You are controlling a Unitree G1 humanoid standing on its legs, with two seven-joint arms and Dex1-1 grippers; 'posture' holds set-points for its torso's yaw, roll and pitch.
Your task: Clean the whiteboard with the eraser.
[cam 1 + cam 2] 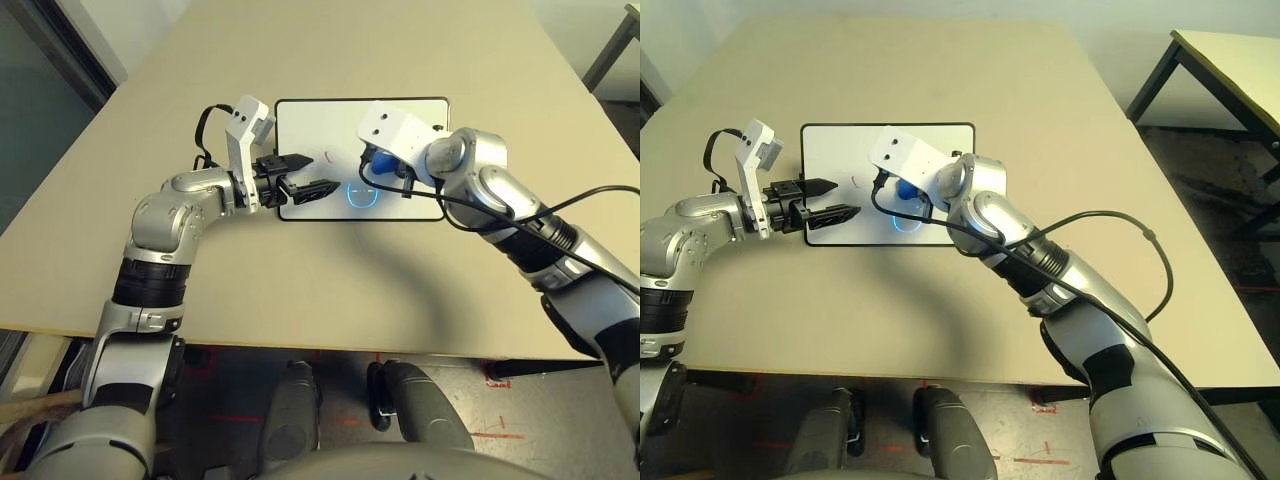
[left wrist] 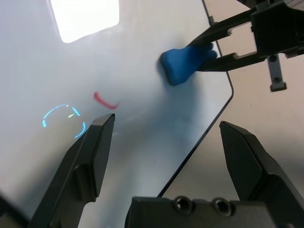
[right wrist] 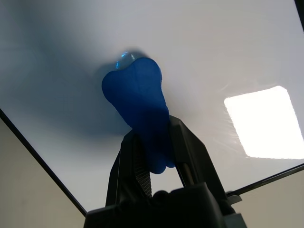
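fingers (image 3: 190, 161) clamp eraser (image 3: 137, 99) | eraser tip on whiteboard (image 3: 213, 47)

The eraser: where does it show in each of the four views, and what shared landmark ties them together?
Left eye: eraser mid-board, in the right gripper.
Right eye: eraser at board centre.
Left wrist: eraser pinched, touching the board.
Right wrist: eraser between the fingers.
Landmark: the whiteboard.

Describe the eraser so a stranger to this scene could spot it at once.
On the tan table lies a black-framed whiteboard. The right gripper holds the eraser against its surface. It is the only bright blue solid block there; the blue ring nearby is a reflected light and the red stroke a flat mark.
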